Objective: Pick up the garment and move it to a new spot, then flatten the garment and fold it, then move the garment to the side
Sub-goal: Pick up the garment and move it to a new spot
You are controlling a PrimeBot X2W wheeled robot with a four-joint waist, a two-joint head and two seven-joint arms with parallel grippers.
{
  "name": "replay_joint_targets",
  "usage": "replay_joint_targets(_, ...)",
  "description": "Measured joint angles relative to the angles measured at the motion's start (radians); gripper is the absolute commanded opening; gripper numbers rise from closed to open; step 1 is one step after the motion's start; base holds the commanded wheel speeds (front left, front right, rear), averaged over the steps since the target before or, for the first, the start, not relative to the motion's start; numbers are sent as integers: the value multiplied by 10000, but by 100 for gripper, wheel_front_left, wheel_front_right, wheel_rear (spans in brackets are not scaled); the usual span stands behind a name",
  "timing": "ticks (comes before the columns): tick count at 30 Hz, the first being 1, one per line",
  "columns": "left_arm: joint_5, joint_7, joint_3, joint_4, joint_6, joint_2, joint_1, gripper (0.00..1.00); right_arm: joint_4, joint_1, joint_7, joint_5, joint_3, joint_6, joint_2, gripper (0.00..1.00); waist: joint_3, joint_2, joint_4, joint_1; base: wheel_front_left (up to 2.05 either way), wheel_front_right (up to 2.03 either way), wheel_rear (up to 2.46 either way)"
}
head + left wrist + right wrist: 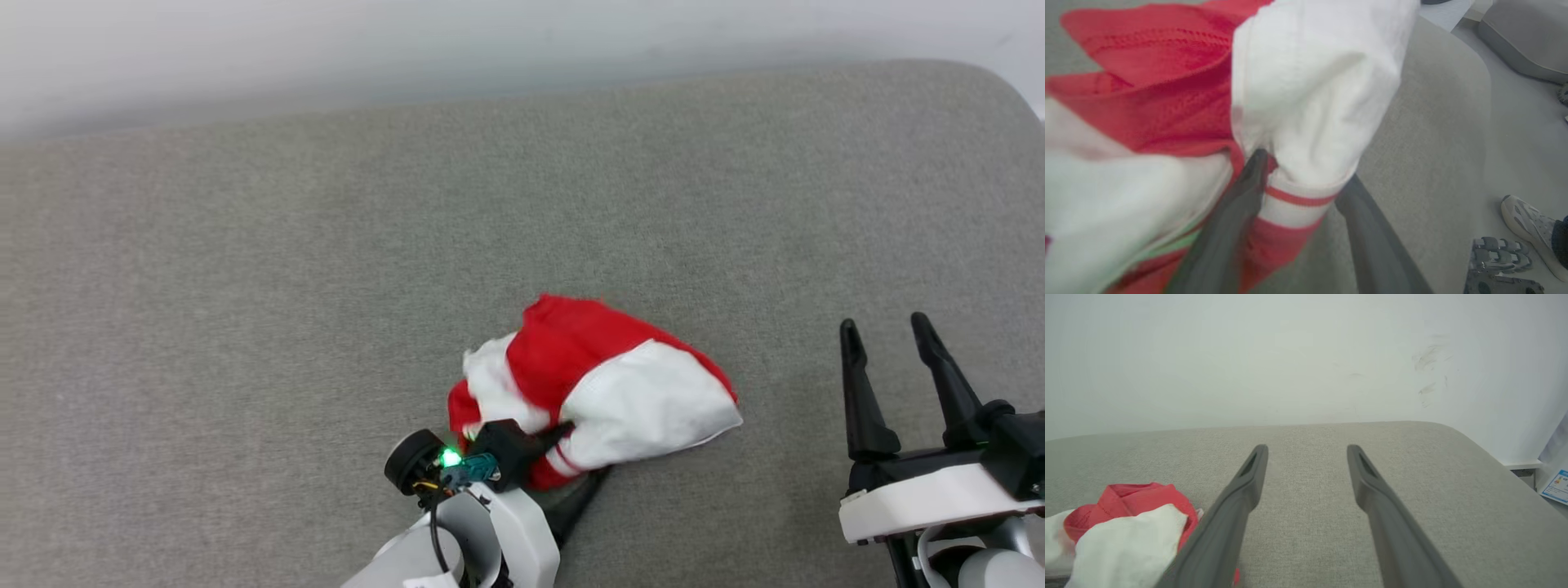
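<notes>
Grey bench [245, 286], red-and-white garment [604, 376] heaped near its front edge, about mid-width.
Soft, light, floppy cloth by the look of it, likelier to sag and bunch than to slide. Best taken at a hem, shoulder seam or the striped cuff [1296, 200], pinching few layers. Right tool [884, 327] over the bench's front right, spread wide, holding nothing. Left tool [1304, 169] down at the bench's front middle, parted astride that cuff, not clamped.

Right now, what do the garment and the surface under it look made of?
Garment: red body looks like knit mesh, matte, rows of tiny holes; white sleeve looks soft cotton-like jersey, matte, softly creased. Cushion: grey woven upholstery, probably, with flecked matte grain and a padded rounded edge.
</notes>
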Motion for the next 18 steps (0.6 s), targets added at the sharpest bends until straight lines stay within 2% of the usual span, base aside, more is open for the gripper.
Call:
replay_joint_targets(4, 159, -779, 217, -368, 324, 12, 13, 100, 29, 24, 100, -67, -12, 0, 0, 100, -302, 0, 189, 0, 0, 0, 0)
replay_joint_targets(10, 261, -1304, 769, -1122, 840, 117, 46, 100, 31, 226, 311, -100, -35, 0, 2, 100, -762, 0, 595, 0, 0, 0, 0)
replay_joint_targets(12, 201, -1400, 1289, -1551, 1181, 167, 282, 100, 31, 330, 407, -100, -25, 0, 2, 100, -983, 0, 782, 0, 0, 0, 0)
replay_joint_targets(13, 201, -1400, 1289, -1551, 1181, 167, 282, 100, 31, 330, 407, -100, -25, 0, 2, 100, -983, 0, 782, 0, 0, 0, 0)
replay_joint_targets(14, 178, -1415, 1707, -1814, 1450, 192, 459, 100, 4, 385, 489, -100, -15, 0, 0, 100, -1112, 0, 900, 0, 0, 0, 0)
replay_joint_targets(18, 274, -1419, 2729, -2545, 1933, 238, 845, 100, -56, 593, 593, -113, 33, 0, 0, 100, -1321, 0, 1108, -1, 0, 0, 0)
